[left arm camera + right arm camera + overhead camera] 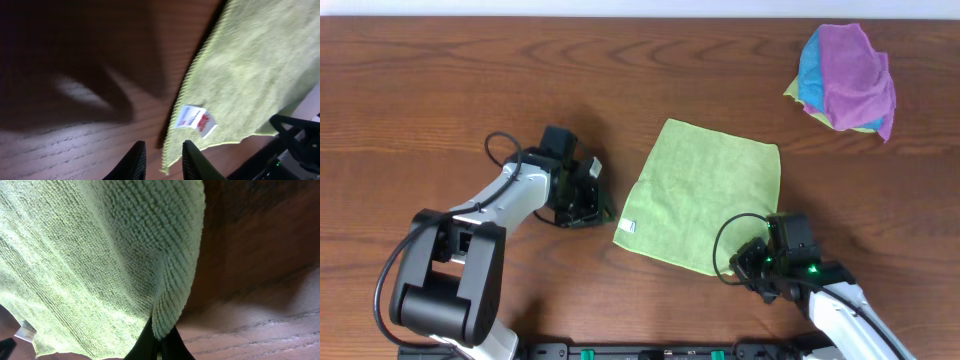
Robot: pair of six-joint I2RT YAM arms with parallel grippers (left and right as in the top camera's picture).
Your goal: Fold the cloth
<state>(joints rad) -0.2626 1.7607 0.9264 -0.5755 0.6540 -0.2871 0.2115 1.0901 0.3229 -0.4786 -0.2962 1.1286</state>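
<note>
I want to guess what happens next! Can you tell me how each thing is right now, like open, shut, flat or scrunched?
green cloth: spread flat, not folded, one corner pinched.
left gripper: mostly shut, at the tagged corner, holding nothing.
right gripper: shut on the green cloth's corner.
purple cloth: scrunched, heaped on the blue cloth.
blue cloth: scrunched, mostly covered.
</note>
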